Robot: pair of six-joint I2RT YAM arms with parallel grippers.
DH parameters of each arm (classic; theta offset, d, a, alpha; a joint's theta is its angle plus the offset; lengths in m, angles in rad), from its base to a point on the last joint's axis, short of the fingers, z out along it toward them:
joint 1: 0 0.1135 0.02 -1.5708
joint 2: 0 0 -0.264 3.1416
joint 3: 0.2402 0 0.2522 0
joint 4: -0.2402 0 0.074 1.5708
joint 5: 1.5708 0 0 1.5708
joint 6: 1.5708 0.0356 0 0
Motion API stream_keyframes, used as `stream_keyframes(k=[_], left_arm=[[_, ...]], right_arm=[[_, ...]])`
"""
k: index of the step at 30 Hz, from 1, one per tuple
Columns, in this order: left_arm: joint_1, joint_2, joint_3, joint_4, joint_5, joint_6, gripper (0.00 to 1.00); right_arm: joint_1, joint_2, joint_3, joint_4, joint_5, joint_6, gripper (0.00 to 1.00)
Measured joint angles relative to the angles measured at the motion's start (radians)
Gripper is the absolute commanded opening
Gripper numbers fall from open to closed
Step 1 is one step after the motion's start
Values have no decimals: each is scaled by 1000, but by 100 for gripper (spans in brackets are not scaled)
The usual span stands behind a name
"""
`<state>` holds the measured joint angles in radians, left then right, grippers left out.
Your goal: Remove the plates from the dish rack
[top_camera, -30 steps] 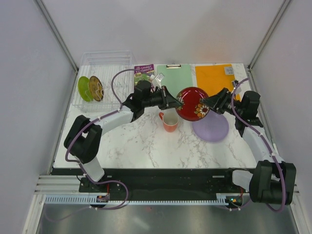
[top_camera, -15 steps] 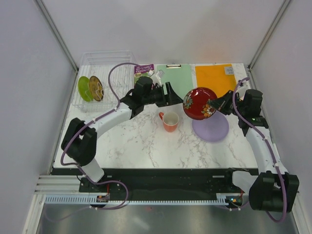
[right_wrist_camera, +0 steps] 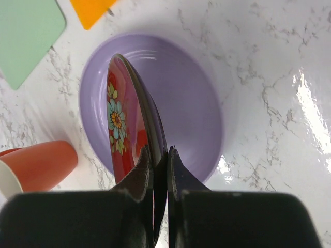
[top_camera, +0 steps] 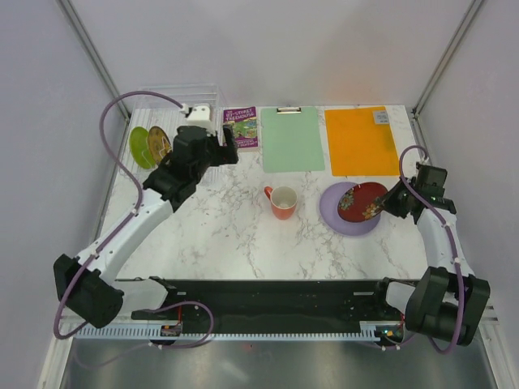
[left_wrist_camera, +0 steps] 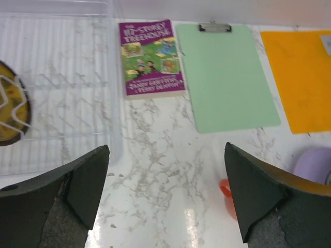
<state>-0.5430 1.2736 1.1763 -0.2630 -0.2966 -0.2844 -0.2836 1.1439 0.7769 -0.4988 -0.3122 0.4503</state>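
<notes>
Red plate (right_wrist_camera: 119,129), rim pinched in the right hand (right_wrist_camera: 159,155), tilts over the lavender plate (right_wrist_camera: 191,103) — left hand (left_wrist_camera: 165,150) wide, nearer the rack (left_wrist_camera: 62,93).

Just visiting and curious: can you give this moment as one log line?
right gripper: shut on red plate, over lavender plate | left gripper: open, beside dish rack | in rack: lime green plate, dark plate
</notes>
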Motion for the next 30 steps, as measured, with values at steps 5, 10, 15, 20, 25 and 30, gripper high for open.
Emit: stream_keyframes(k=[5,10,15,20,25,30], left_arm=[[182,-58,-27,3,15,9,98],[258,-59,-84,2,70,7,98],[282,-59,-108,0,124,3,98],[301,-59,-111,4,162,-6,98],[307,-59,-126,7,177,-11,98],[318,-59,-139,7,184,-11,98]], right_arm=[[-22,20,-35,-6,-9,-3,1],[-22,51,-83,74,-59,14,3],[-22,101,-129,133,-86,29,8],[-22,148,-144,206,-137,46,23],[-22,192,-143,266,-178,60,56],[-21,199,-142,258,-154,43,77]])
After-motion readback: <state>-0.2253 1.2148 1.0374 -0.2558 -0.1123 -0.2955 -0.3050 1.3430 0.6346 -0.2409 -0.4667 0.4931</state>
